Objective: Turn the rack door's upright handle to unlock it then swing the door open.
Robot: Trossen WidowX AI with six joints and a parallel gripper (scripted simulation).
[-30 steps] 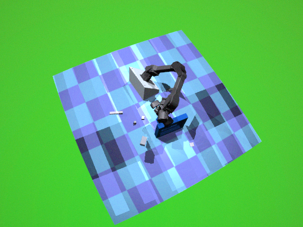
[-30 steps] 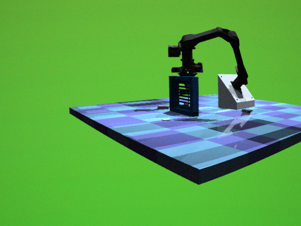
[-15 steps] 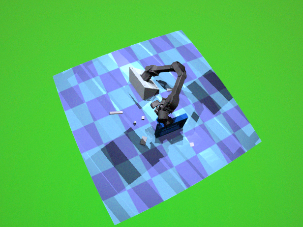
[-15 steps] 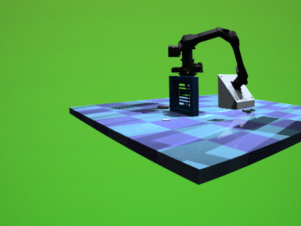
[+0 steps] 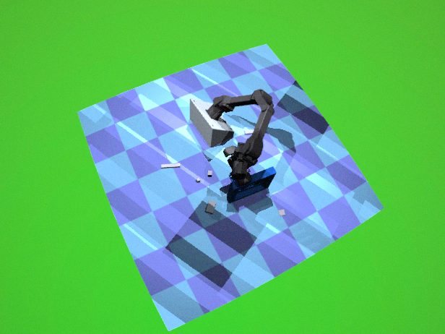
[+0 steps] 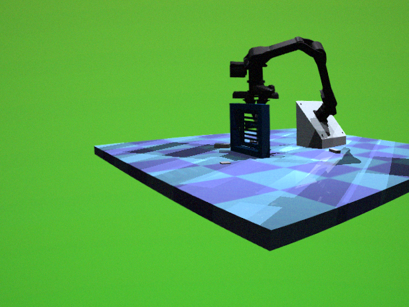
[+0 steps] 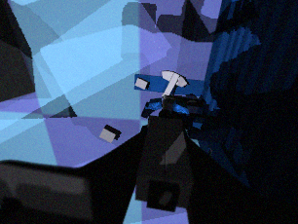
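Note:
The blue rack frame (image 5: pixel 272 175) (image 6: pixel 266 133) stands upright on the table. Its slatted door (image 7: pixel 241 46) fills the right side of the wrist view in shadow; no wide opening shows, and I cannot tell whether it stands slightly ajar. My gripper (image 5: pixel 243 182) (image 6: pixel 255 101) (image 7: pixel 164 138) points down on the arm-base side of the door and is not yet shut on the door's upright handle. The pale T-shaped handle (image 7: pixel 169 84) shows just beyond the fingertips.
The grey wedge base (image 5: pixel 220 136) (image 6: pixel 307 133) carries the arm. A pale bar (image 5: pixel 170 165), a small block (image 5: pixel 209 173), a thick block (image 5: pixel 211 207) and a flat piece (image 5: pixel 282 212) lie around the rack on the checkered table (image 5: pixel 152 289) (image 6: pixel 232 189).

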